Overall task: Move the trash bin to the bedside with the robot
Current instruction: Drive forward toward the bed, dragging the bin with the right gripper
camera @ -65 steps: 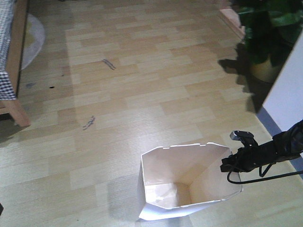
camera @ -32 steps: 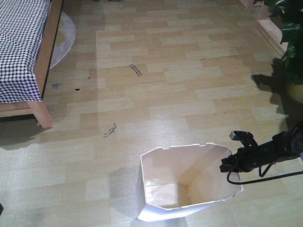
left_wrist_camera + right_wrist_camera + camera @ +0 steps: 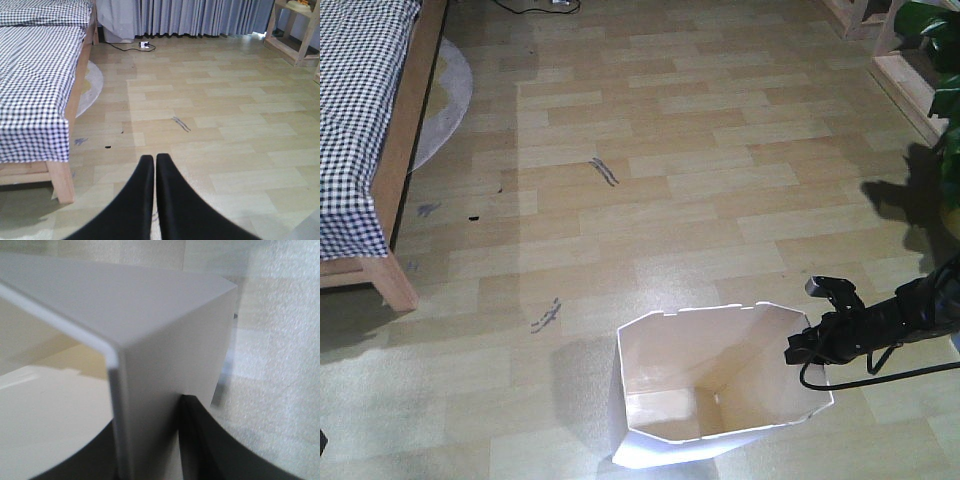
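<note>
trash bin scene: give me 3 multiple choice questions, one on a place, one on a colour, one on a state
1. Where does the right gripper grip the trash bin?
A. its base
B. the rim on the robot's right
C. the rim on the robot's left

2. What is the bedding like?
A. black-and-white check
B. plain red
C. green stripes

3. How is the left gripper?
A. wide open
B. shut on a cable
C. shut, holding nothing

Answers:
1 B: the front view shows it at the right rim, and the right wrist view shows the wall between its jaws.
2 A: the left wrist view shows the check.
3 C: its jaws meet with nothing between them.
</note>
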You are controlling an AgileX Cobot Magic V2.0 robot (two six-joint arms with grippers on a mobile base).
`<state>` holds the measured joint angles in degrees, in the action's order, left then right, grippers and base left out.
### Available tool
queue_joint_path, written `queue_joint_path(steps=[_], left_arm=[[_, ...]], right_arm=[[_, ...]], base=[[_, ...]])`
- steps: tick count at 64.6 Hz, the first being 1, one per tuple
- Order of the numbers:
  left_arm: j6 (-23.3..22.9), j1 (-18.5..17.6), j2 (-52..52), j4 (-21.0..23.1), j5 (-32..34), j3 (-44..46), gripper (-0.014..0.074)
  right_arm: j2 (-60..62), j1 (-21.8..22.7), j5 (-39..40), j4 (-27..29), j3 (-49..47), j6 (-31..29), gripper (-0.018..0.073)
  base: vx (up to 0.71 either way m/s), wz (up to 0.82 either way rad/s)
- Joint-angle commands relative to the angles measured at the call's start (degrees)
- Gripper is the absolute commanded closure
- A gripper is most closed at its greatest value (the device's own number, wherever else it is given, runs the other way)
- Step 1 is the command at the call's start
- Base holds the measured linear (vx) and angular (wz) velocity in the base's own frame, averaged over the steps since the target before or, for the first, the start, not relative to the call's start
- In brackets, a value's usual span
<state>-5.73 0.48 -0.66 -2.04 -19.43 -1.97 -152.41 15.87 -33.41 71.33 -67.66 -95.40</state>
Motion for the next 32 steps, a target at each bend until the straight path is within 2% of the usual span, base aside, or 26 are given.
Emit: queue_joint_path(steps=[1, 32], left_arm=[[-0.25, -0.05, 1.02, 0.13, 4.18, -0.19, 0.0603], [-0.25, -0.05, 1.02, 0.13, 4.18, -0.19, 0.0603]], right_arm=[[4.48, 0.3, -11.58, 2.2, -0.48, 0.17, 0.0561], [4.48, 0.3, -11.58, 2.2, -0.48, 0.17, 0.0561]], base=[[0.34, -0.05], [0.37, 0.01]])
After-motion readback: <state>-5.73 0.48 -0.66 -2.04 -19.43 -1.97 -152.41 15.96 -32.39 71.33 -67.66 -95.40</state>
